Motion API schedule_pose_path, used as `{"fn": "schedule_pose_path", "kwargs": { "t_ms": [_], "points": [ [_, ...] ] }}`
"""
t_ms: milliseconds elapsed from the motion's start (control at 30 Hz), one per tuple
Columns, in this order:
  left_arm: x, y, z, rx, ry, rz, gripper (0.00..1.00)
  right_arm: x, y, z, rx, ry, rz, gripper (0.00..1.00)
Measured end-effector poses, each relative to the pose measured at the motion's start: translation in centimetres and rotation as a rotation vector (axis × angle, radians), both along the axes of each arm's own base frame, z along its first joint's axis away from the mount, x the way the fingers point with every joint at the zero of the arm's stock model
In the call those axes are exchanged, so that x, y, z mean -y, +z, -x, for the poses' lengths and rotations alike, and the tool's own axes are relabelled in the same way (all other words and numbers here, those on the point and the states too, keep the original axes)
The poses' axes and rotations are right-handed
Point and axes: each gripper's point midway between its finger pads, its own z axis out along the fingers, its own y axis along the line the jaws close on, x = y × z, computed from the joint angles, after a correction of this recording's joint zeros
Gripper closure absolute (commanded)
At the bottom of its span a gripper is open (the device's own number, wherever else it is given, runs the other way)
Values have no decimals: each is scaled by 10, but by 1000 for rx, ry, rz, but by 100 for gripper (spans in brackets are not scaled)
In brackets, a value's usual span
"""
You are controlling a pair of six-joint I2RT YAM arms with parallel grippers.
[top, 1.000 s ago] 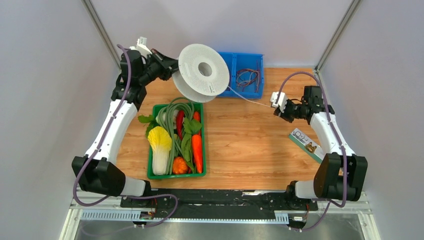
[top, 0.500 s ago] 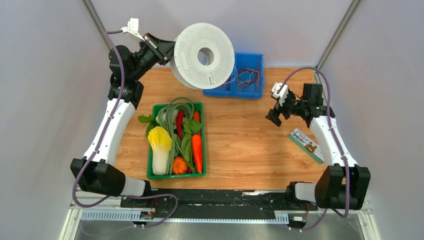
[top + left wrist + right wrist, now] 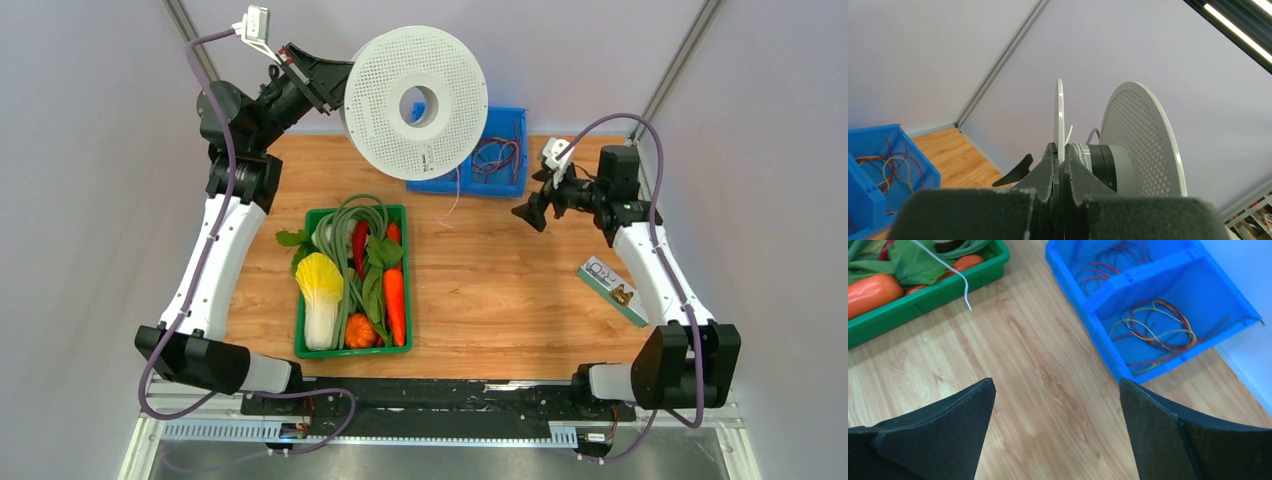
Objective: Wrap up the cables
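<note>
The left hand (image 3: 1059, 159) has risen since a second ago and carries the spool (image 3: 418, 100) higher, its face turned more squarely toward the overhead camera. The hand's dark matte fingers are pinched tight on the thin edge of one pale-grey flange. The other flange is dotted with fine holes round a centre hole. The string-thin white wire (image 3: 456, 190), earlier stretched across to the right hand, now dangles slack from the spool over the woodgrain bench (image 3: 480, 290), between the green plastic crate (image 3: 303, 300) and the blue bin (image 3: 514, 118). The right hand (image 3: 530, 213) stands wide open and empty, its wedge-shaped fingers well apart.
</note>
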Motion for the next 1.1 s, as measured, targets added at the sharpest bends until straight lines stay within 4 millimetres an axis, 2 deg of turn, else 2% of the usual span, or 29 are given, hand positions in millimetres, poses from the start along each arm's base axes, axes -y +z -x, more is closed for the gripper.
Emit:
{"fn": "schedule_pose_path", "kwargs": {
  "t_ms": [100,233,400,533,667,700,833,967,1100],
  "points": [
    [8,-1,7,7,-39,-10,100,-21,-3,8,61,94,3,0],
    [13,-1,15,19,-73,-21,100,-42,-25,31,99,208,26,0],
    [17,4,21,36,-90,-23,100,-67,-22,43,189,338,42,1],
    [23,3,25,38,-110,-26,100,-85,-19,47,254,408,40,4],
    [29,10,32,57,-131,-29,100,-100,-35,52,274,460,35,10],
    [29,14,34,68,-134,-28,100,-103,-42,54,277,473,37,14],
    [31,27,41,106,-140,-27,100,-113,-63,52,279,494,44,19],
    [32,30,44,115,-145,-28,100,-116,-73,39,291,478,58,33],
    [33,27,43,104,-148,-32,100,-116,-78,32,298,466,66,33]
  ]
}}
